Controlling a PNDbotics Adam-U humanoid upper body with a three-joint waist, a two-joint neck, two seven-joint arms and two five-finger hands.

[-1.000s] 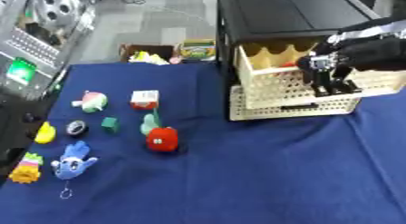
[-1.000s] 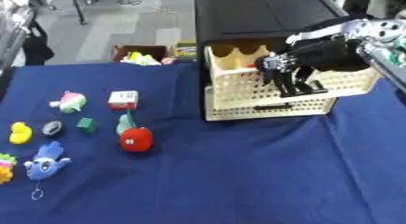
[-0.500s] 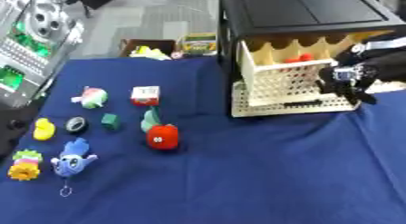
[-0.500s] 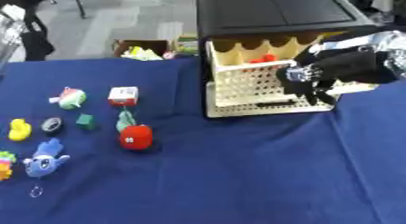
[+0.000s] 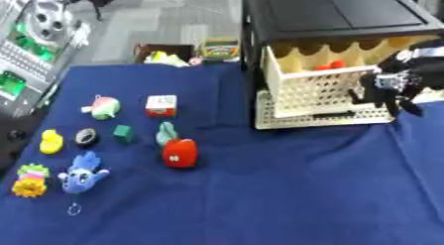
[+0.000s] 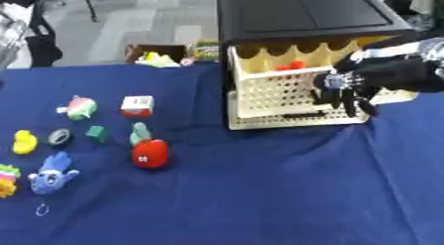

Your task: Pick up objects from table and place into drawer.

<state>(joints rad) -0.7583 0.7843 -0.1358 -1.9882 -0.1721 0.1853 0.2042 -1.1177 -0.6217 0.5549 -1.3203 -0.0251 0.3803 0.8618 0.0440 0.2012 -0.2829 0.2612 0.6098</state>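
Note:
A cream lattice drawer (image 5: 312,92) stands pulled out of the black cabinet (image 5: 334,16), with a red thing (image 5: 329,65) lying inside it. My right hand (image 6: 347,88) hangs in front of the drawer's right part, fingers pointing down and spread, holding nothing. On the blue cloth to the left lie a red plush (image 5: 180,153), a teal piece (image 5: 165,132), a red-and-white cube (image 5: 160,105), a pink-and-green toy (image 5: 102,106), a green cube (image 5: 124,134), a grey ring (image 5: 85,136), a yellow duck (image 5: 51,141), a blue plush (image 5: 84,172) and a yellow-pink toy (image 5: 29,180). My left hand shows in no view.
Behind the table's far edge stands a brown box (image 5: 165,55) with colourful items. My left arm's metal frame fills the upper left. The blue cloth (image 5: 286,189) stretches bare in front of the drawer and toward the near edge.
My right hand has drawn back from over the drawer to its right front, lower down. A red thing still shows in the drawer. The view has shifted slightly.

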